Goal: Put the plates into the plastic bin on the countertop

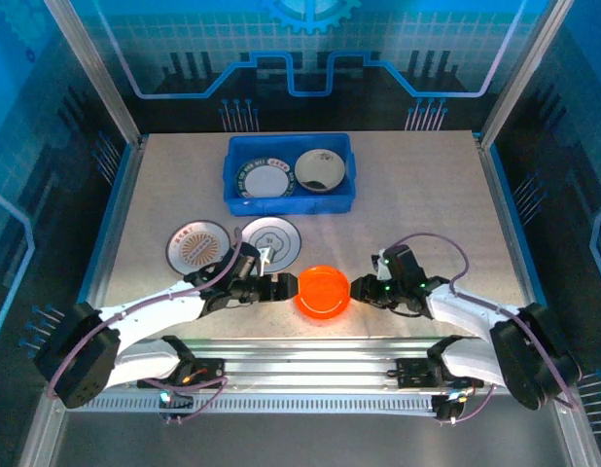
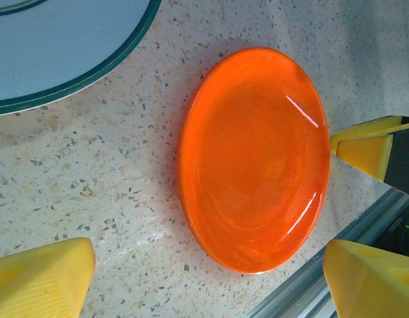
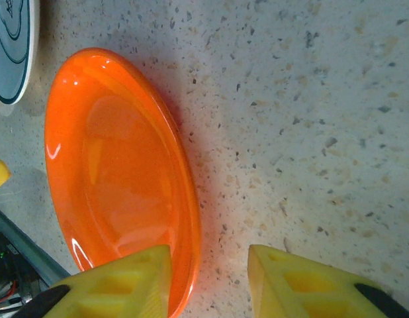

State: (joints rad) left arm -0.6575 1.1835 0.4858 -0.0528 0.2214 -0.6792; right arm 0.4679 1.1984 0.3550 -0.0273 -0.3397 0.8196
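Pickup of the orange plate point(image 1: 323, 290) is the step in hand: it lies flat at the near edge of the table point(image 1: 427, 214), flanked by both sets of jaws. Right jaws stand open astride its rim; left jaws gape wide just short of the opposite side. Next, I judge, the right jaws must pinch the rim, then let the left jaws grip, lift, and carry it to the blue bin point(image 1: 291, 202) at the back. Speckled beige surface, aluminium rails point(image 1: 116, 97), blue panelled walls point(image 1: 310, 49) around

Orange plate point(image 1: 322, 291): glossy, uniformly bright, at the front edge of the beige, dark-speckled worktop point(image 1: 427, 195). Sunburst plate point(image 1: 196, 244): white, orange radial motif. Banded plate point(image 1: 270, 236): white, dark-green rim line. Bin point(image 1: 289, 202): blue, containing a dark-rimmed plate point(image 1: 264, 179) and a grey plate point(image 1: 320, 169).
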